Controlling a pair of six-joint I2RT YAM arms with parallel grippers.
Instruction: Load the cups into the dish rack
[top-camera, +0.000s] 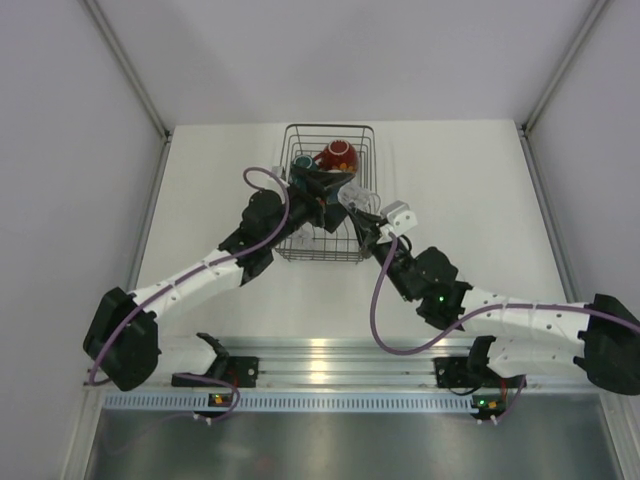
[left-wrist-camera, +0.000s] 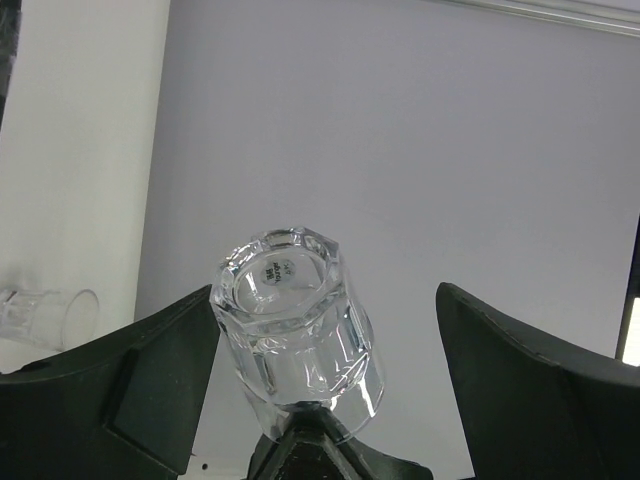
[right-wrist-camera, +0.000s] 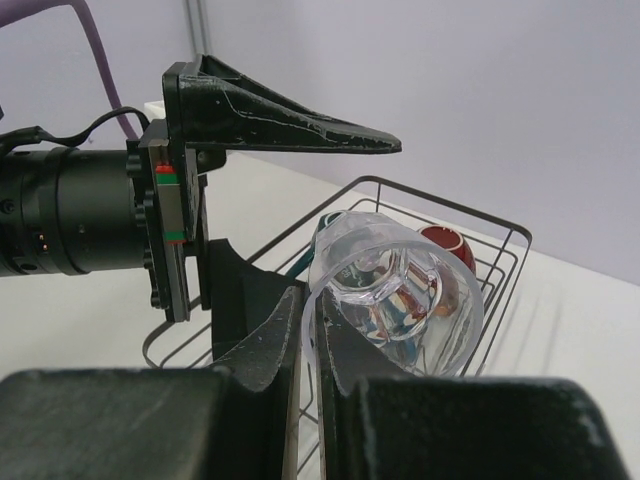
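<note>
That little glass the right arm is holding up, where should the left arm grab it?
Probably mid-body, across the faceted sides of the glass. The right tool pinches its rim, so only the body and thick base are free. The left tool is open with a finger on each side, so closing from the base end looks best.

Top external: fixed high above the near edge, looking down on the desk (top-camera: 470, 200), far off. Left wrist: sits just behind the left tool (left-wrist-camera: 325, 292), facing out past its tips toward a wall (left-wrist-camera: 400, 150). Right wrist: just behind the right tool (right-wrist-camera: 310, 300), facing the dish rack (right-wrist-camera: 450, 205). Both wrist views share the clear glass (left-wrist-camera: 300, 320), close up.
</note>
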